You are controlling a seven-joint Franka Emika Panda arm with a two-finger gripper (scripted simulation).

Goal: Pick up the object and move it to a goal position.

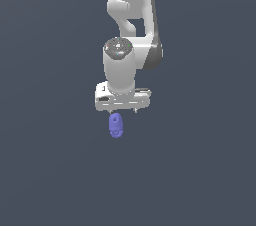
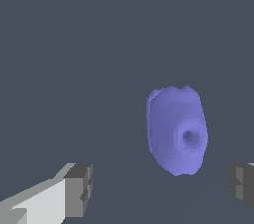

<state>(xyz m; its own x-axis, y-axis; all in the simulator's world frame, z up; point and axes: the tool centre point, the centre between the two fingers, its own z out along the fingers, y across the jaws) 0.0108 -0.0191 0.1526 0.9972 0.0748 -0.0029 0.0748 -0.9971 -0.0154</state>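
Observation:
The object (image 1: 116,125) is a small periwinkle-blue lumpy oblong lying on the dark grey floor, just in front of the white arm's hand in the exterior view. In the wrist view the object (image 2: 176,131) shows a round dent on its side. My gripper (image 1: 123,111) hangs directly above and slightly behind it, open, with only the finger tips showing under the hand. The wrist view has the gripper (image 2: 161,188) with its two grey fingertips (image 2: 79,190) wide apart, nothing between them, the object lying beyond the gap and nearer to one finger.
The flat dark grey ground (image 1: 50,160) fills both views. The white arm (image 1: 131,30) rises behind the gripper towards the top of the exterior view.

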